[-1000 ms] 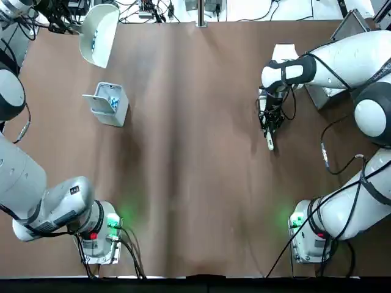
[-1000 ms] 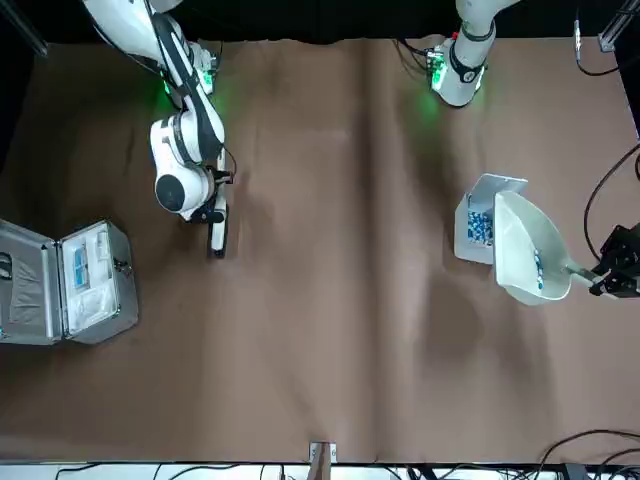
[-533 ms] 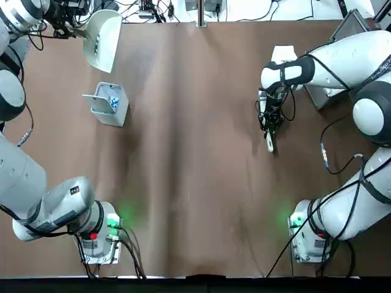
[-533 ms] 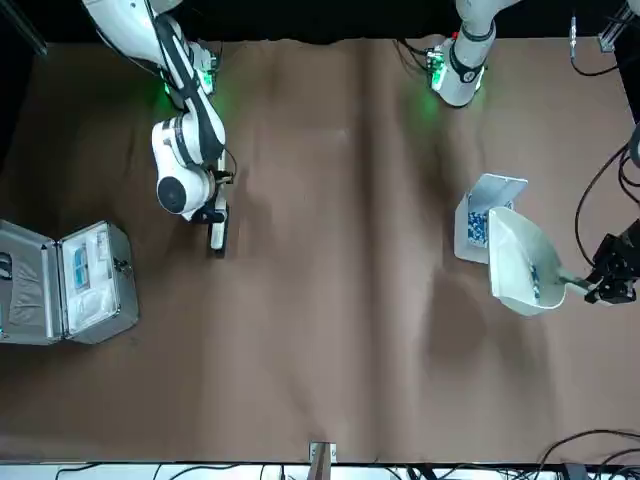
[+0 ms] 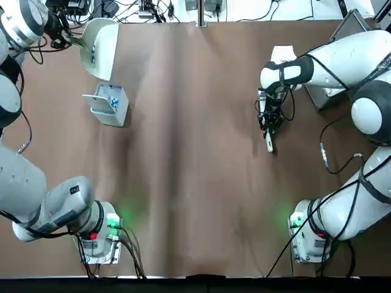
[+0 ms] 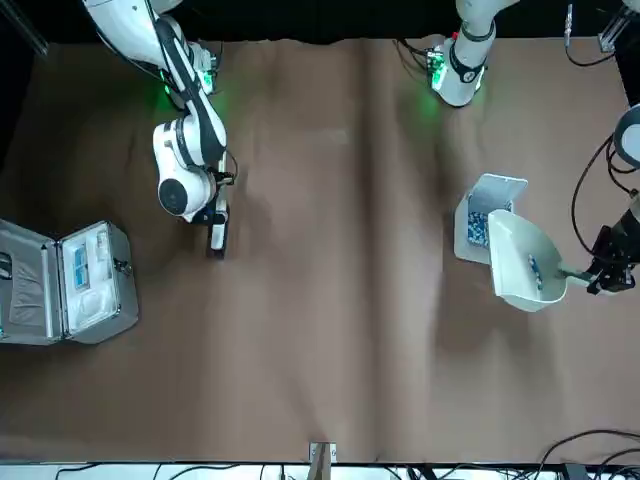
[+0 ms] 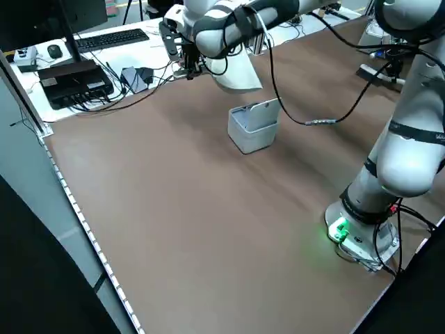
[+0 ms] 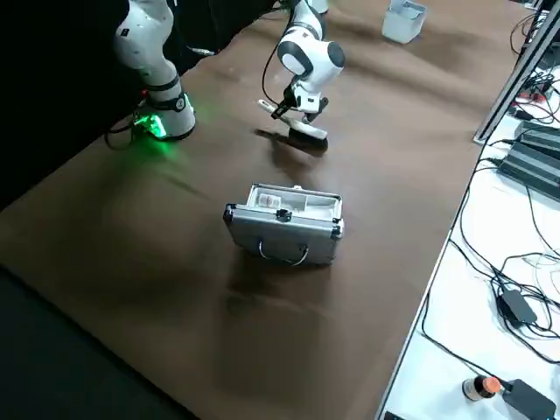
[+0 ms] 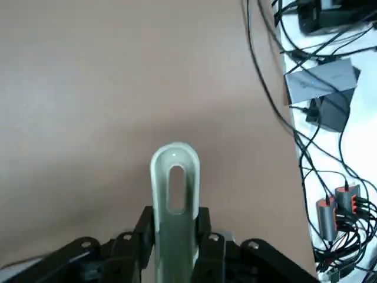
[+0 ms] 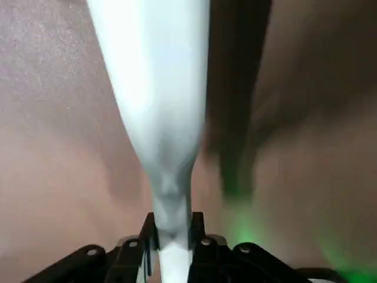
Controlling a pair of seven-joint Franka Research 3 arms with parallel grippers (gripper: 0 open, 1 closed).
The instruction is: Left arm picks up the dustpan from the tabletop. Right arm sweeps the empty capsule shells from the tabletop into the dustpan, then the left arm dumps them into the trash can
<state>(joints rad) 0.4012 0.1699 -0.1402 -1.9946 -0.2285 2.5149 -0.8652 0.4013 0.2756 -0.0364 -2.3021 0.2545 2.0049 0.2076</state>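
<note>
My left gripper is shut on the thin handle of the cream dustpan, which hangs in the air at the far left with its lip toward the trash can. In the front view the dustpan overlaps the edge of the trash can. Bluish capsule shells lie in the pan, and more lie inside the bin. At the right of the table, my right gripper is shut on a slim white brush that points down at the cloth.
An open silver case stands at the far right edge of the brown tabletop. Cables and desk equipment lie beyond the far edge. Both arm bases glow green at the near edge.
My left gripper has brought the dustpan a little nearer to the trash can. The right arm and brush have not moved.
</note>
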